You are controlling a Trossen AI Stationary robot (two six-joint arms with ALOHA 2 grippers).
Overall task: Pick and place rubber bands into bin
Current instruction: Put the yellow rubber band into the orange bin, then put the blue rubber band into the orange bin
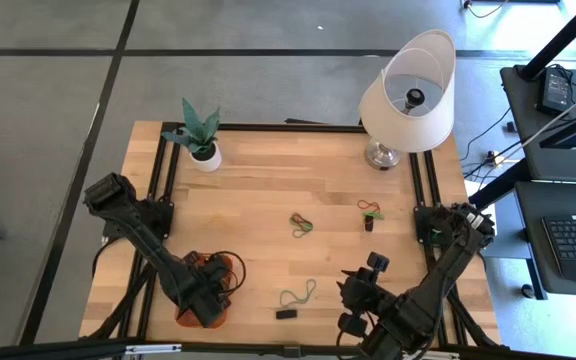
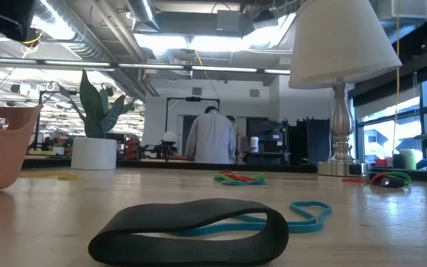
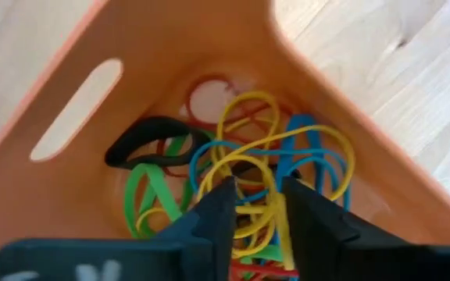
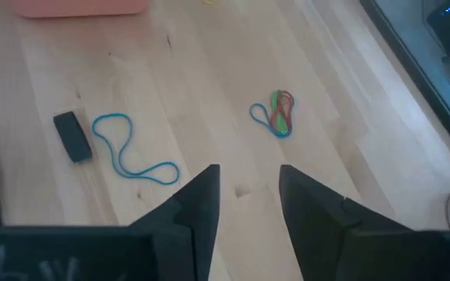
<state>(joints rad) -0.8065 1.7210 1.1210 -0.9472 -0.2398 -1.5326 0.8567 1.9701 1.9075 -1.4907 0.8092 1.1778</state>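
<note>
The left pincer [image 3: 255,215] is hanging inside the shallow orange plastic bin [image 3: 170,47] at the near left of the wooden desk [image 1: 258,190]. Its two dark fingers [image 3: 217,211] are standing a little apart, with strands of a yellow rubber band [image 3: 248,129] lying between them; whether they are gripping it cannot be told. Under them a tangle of thin elastic rubber bands in blue, green, red, yellow and black is resting on the bin's floor.

The right pincer [image 4: 248,203] is hovering above the near right part of the desk, its fingers spread apart and holding nothing.

Loose bands are lying on the bare wood: a long blue-green loop [image 1: 298,294] near the front edge, just beside a wide black rubber band [image 1: 286,314]; a green, red and blue cluster [image 1: 301,224] around the middle; and a red and green bunch [image 1: 369,209] farther right.

At the far edge, a white pot with a green plant [image 1: 203,140] is standing on the left and a white-shaded lamp [image 1: 408,90] on the right.
</note>
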